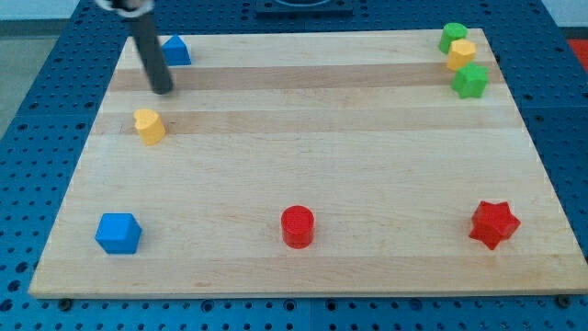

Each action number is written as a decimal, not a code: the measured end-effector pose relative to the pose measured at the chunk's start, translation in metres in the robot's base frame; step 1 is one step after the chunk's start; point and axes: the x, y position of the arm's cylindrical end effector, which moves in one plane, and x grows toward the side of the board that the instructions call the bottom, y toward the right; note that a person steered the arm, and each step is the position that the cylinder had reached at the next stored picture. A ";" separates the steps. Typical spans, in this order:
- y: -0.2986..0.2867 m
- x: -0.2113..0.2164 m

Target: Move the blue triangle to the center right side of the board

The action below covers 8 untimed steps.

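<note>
I am working with a bare rod, so there is nothing to open or close and I am holding nothing. My tip [163,89] is resting on the wooden board [303,138] just below and to the view's left of the blue triangle [175,51], close to it but, as far as I can tell, not touching. I judge that I am placing myself on the triangle's left flank because the goal lies far across the board to the view's right, so a push has to start from this side.

Taking the triangle as my landmark: the yellow heart-like block [149,125] is sitting below it, just under my tip. Further below, near the view's bottom edge, the blue cube [118,233] is lying, and to the right of that the red cylinder [298,226] and the red star [494,223]. Far to the triangle's right, a green block [451,37], a yellow block [461,54] and a second green block [471,81] are huddling together; their shapes are hard to make out.

My rod's upper part is cut off at the view's top, and it is covering the triangle's left edge.
</note>
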 end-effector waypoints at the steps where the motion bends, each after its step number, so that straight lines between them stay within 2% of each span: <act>1: -0.052 -0.030; 2: -0.062 -0.065; 3: -0.054 -0.079; 8: 0.113 -0.085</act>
